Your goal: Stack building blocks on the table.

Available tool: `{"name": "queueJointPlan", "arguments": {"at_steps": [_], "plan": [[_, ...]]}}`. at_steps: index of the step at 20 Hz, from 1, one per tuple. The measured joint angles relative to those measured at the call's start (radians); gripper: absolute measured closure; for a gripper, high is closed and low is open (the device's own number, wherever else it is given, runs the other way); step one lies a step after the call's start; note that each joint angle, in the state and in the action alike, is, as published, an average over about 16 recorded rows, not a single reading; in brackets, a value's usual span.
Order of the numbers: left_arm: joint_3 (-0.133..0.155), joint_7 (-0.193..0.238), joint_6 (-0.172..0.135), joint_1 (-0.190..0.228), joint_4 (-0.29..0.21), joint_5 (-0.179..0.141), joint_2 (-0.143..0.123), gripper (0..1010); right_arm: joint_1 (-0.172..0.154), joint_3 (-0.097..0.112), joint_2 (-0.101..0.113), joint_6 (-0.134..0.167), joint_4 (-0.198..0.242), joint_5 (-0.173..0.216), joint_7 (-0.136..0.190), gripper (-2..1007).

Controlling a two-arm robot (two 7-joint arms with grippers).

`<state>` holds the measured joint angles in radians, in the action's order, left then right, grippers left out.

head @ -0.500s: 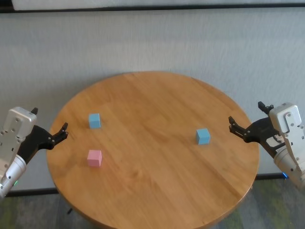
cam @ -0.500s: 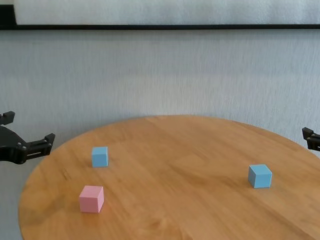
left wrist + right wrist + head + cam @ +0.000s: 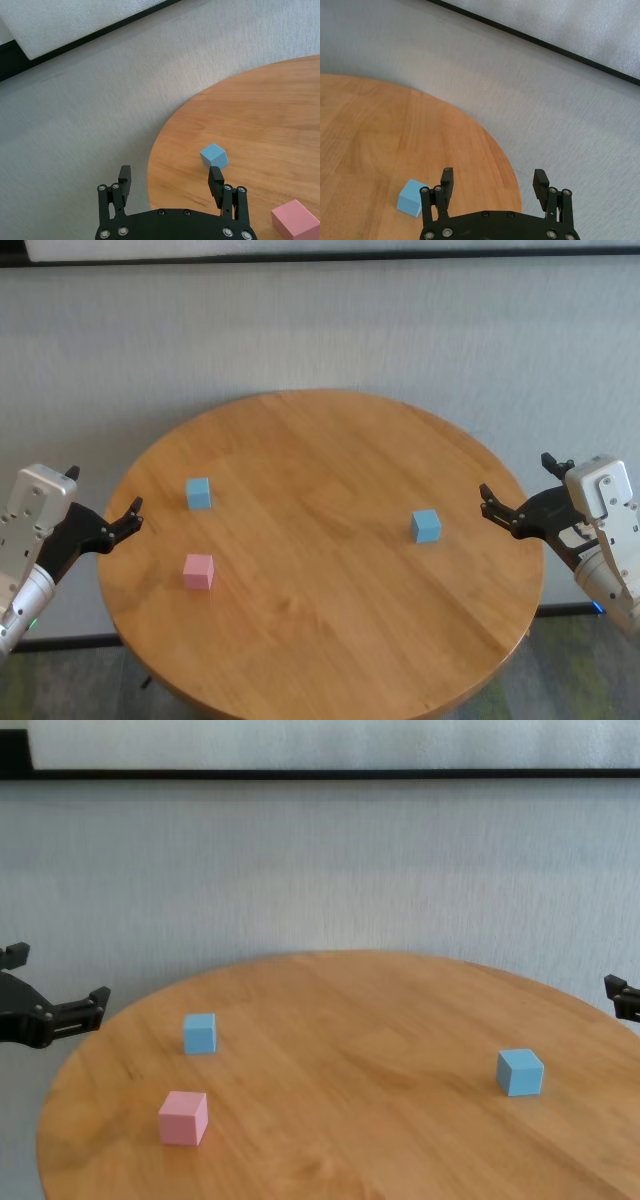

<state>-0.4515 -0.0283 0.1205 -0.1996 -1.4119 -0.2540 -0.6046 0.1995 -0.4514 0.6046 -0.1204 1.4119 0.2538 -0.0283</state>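
Round table [image 3: 330,500] carries three separate blocks, none stacked. Left claw [image 3: 100,502] hangs off table's left edge, spread wide, empty; right claw [image 3: 525,488] off right edge, likewise. Left blue block [image 3: 198,493] just behind pink block [image 3: 198,571]; right blue block [image 3: 426,526] near right edge.

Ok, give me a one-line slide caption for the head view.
Three separate blocks, pink block and two blue blocks, unstacked on the round table; left hand and right hand open at its edges.

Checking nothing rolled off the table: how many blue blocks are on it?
2. One blue block sits on the table's left side beyond the pink block; the other blue block sits alone at right.
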Motion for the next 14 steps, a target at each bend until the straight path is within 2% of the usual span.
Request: {"name": "queueJointPlan", "arguments": {"at_steps": [14], "plan": [[0.000, 0.000, 0.000, 0.000, 0.000, 0.000, 0.000, 10, 0.000, 0.000, 0.000, 0.000, 0.000, 0.000, 0.000, 0]]}}
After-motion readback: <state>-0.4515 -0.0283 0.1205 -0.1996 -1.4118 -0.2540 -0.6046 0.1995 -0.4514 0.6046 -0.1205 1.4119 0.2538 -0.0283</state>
